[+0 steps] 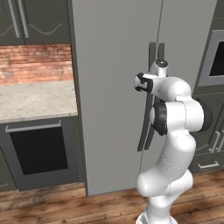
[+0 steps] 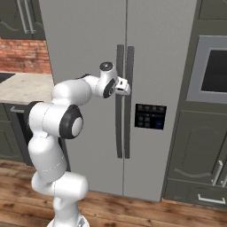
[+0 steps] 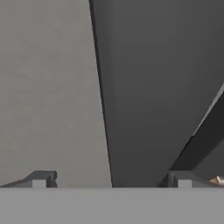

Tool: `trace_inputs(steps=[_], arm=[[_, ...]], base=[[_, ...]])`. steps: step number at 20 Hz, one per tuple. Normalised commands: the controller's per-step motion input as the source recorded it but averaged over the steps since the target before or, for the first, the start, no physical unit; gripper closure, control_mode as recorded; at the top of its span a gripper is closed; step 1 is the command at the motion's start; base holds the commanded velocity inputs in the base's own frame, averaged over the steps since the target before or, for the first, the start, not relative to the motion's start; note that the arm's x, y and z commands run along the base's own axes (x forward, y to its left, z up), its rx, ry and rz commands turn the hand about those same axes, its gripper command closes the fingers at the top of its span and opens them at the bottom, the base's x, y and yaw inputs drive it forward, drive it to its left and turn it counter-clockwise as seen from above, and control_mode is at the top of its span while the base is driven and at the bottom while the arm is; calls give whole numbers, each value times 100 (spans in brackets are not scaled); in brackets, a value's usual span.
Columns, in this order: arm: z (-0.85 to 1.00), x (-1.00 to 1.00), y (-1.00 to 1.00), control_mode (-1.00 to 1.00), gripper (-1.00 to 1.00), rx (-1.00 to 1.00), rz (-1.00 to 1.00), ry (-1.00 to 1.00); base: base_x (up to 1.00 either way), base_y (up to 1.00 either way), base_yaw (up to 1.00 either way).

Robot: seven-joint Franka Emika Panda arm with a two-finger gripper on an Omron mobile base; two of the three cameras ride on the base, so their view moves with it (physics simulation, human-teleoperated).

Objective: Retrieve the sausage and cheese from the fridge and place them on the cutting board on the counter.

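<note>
A home kitchen: the claw [image 2: 125,88] hangs right at the tall grey fridge [image 1: 113,87], with a brick backsplash [image 1: 35,63], stone worktop [image 1: 35,100] and black oven front [image 1: 37,151] off to its left, dark cabinets [image 2: 195,150] to its right, wood floor [image 1: 52,210] below.

My arm [image 1: 175,144] rises from the base in a folded stack, its big elbow joint bulging at mid-height and the forearm reaching forward and up. The wrist bends level so the claw [image 3: 111,179] points straight ahead. Its jaws stand wide apart with nothing between them, the two dark fingertips [image 3: 40,179] far to either side.
</note>
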Motion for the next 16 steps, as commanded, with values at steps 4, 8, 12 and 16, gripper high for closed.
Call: trace_inputs(steps=[4,8,12,16], arm=[[-10,29,-5,-100,-100,2,0,0],[-12,21,-6,-100,-100,1,0,0],[-15,21,-9,-100,-100,1,0,0],[-21,16,-3,-100,-100,0,0,0]], base=[[0,0,0],[0,0,0],[0,0,0],[0,0,0]])
